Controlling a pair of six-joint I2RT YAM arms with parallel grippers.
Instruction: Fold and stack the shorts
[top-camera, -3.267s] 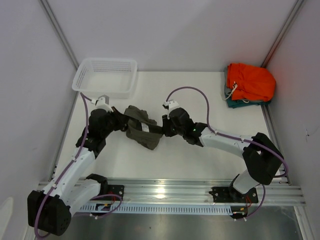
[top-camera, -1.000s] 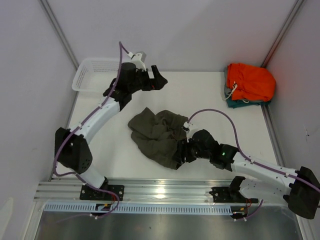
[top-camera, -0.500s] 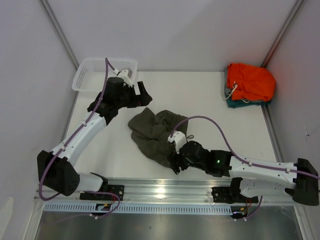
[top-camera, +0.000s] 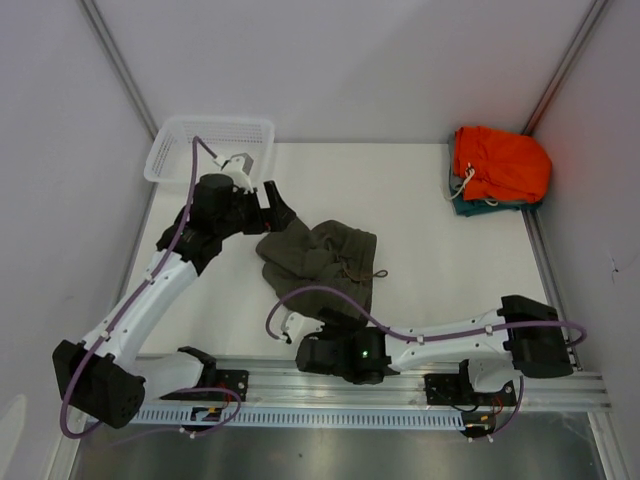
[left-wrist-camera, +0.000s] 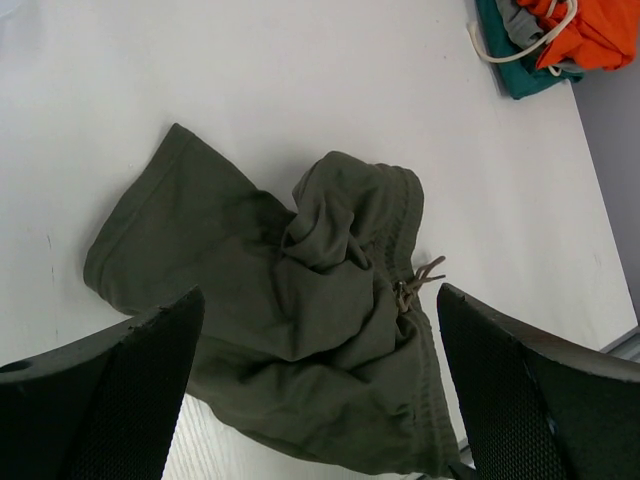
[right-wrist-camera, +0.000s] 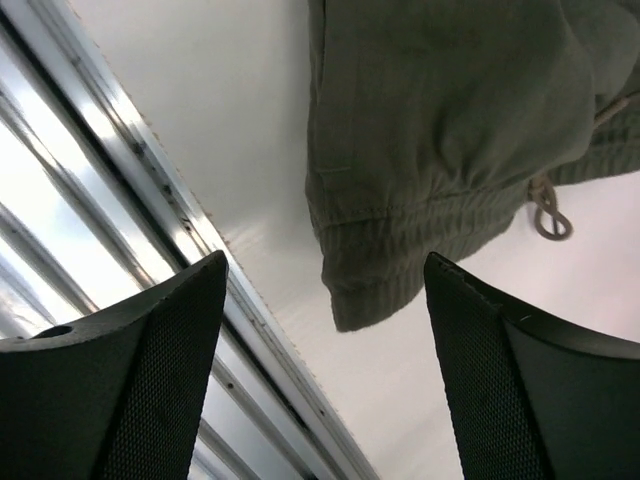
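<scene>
Fingers (left-wrist-camera: 120, 400) of the left gripper (left-wrist-camera: 320, 295) are spread wide and empty above the shorts (top-camera: 315, 260), which lie crumpled in the middle of the table (top-camera: 440, 270). The right gripper (right-wrist-camera: 325, 265) is likewise parted with nothing held, poised by the waistband corner nearest the rail (top-camera: 330, 378). Before any fold, the cloth is best flattened: 2 well-separated edges should be pinched and drawn apart, with the cord (left-wrist-camera: 415, 285) kept clear. A basket (top-camera: 210, 150) sits behind the left arm. Orange shorts (top-camera: 500, 165) on a teal garment (top-camera: 462, 205) lie well apart, obstructing nothing.
</scene>
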